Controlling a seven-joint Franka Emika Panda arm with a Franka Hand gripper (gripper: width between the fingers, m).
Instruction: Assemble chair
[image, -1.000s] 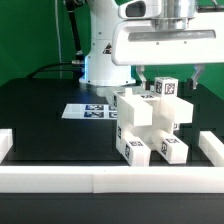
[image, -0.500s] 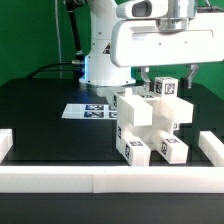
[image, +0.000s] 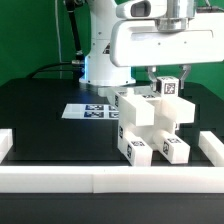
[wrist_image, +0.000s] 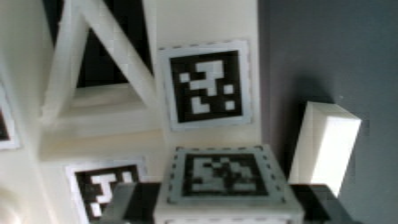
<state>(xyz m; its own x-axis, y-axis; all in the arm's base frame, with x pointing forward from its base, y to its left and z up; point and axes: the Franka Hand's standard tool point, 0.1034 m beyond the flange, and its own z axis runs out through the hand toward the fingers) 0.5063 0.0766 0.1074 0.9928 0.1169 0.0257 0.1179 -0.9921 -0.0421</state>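
Observation:
The partly built white chair (image: 148, 122) stands on the black table to the exterior view's right of centre, with tagged blocks stacked and sticking out. At its top back sits a white tagged block (image: 168, 88). My gripper (image: 167, 78) hangs straight over it, with a dark finger pressed against each side. In the wrist view the same tagged block (wrist_image: 222, 172) fills the space between my fingers (wrist_image: 146, 205), and my gripper (wrist_image: 226, 206) is shut on it. Another tagged chair piece (wrist_image: 210, 85) lies beyond it.
The marker board (image: 86, 111) lies flat on the table beside the robot's base. A long white border wall (image: 100, 179) runs along the front, with short wall pieces at the left (image: 5, 141) and right (image: 211, 148). The right wall piece (wrist_image: 324, 140) lies beside the chair.
My fingers have closed inward from wide apart onto the sides of the top tagged block. The arm has stayed in place, and the chair has shifted slightly to the exterior view's right.

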